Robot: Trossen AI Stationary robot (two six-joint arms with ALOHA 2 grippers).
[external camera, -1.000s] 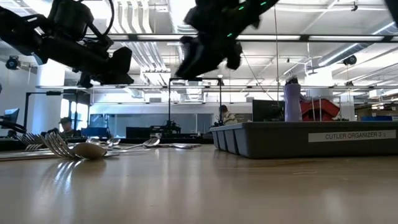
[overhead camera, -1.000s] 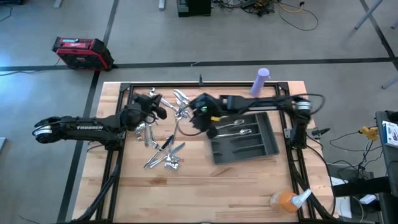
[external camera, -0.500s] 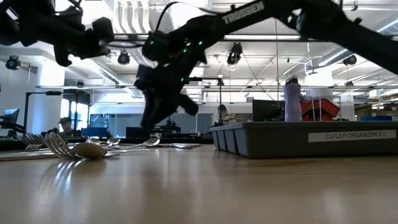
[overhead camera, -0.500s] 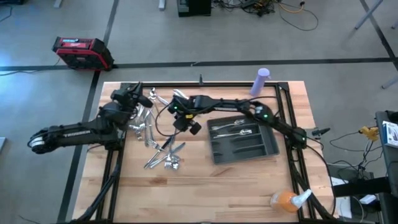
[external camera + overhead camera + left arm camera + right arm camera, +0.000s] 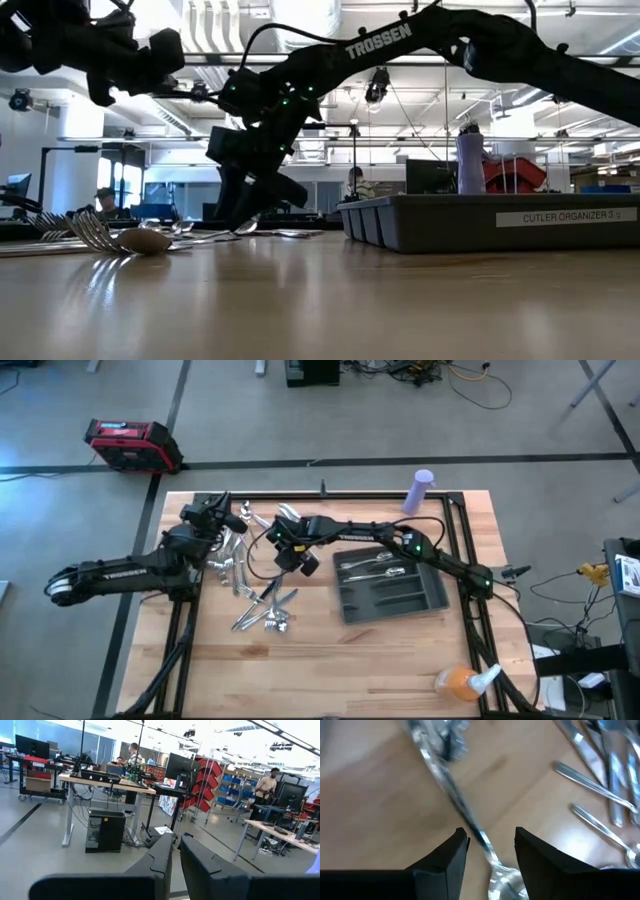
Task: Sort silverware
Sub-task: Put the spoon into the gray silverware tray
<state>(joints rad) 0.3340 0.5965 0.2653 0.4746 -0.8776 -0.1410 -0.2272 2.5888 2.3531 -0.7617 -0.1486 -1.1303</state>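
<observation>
Pale wood, that's the broad plank surface under everything. On it, right of centre, sits the dark grey compartmented plastic tray, a few pieces lying in its far slots. The shiny silver metal silverware is mostly scattered left of the tray. The right gripper is down low over that scatter, fingers spread apart, straddling one slim utensil handle, not clamped. The left gripper hangs raised at the far-left side, fingers nearly together, holding nothing.
</observation>
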